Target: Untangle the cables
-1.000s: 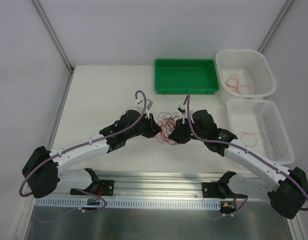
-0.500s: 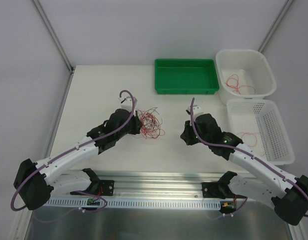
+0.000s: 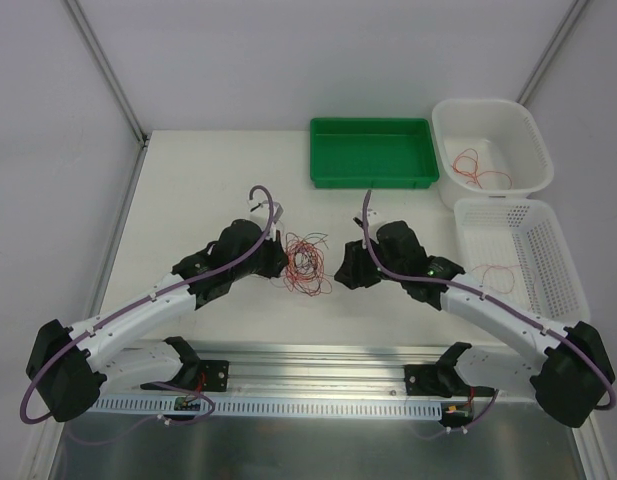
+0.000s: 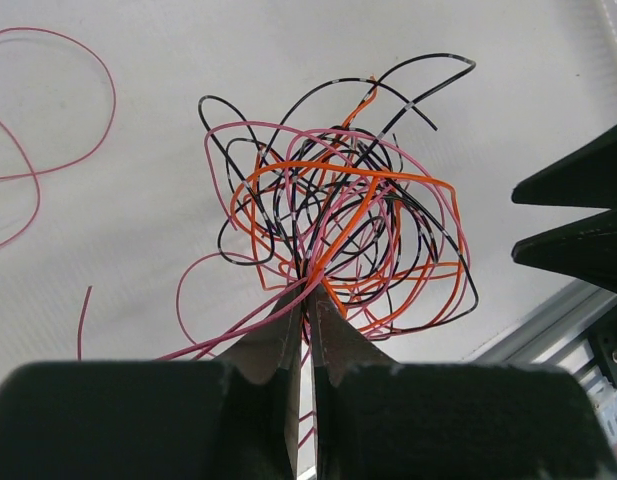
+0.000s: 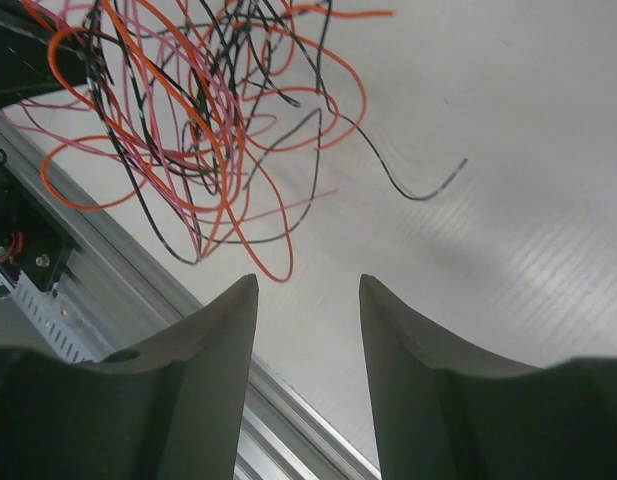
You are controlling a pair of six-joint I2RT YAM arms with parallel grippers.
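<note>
The cables are a loose knot of thin orange, pink and black wires held up above the white table between my two arms. My left gripper is at the knot's left side. In the left wrist view its gripper is shut on several strands at the near edge of the tangle. My right gripper is just right of the knot, open. In the right wrist view its gripper has nothing between the fingers. The tangle hangs to the upper left there, apart from the tips.
A green tray stands at the back. A white bin holding a red wire sits at the back right. A white basket with another red wire is in front of it. A loose pink wire lies left of the knot.
The arms pulled apart, and the knot went left with the left gripper. The right gripper then came back left toward the knot and opened.
</note>
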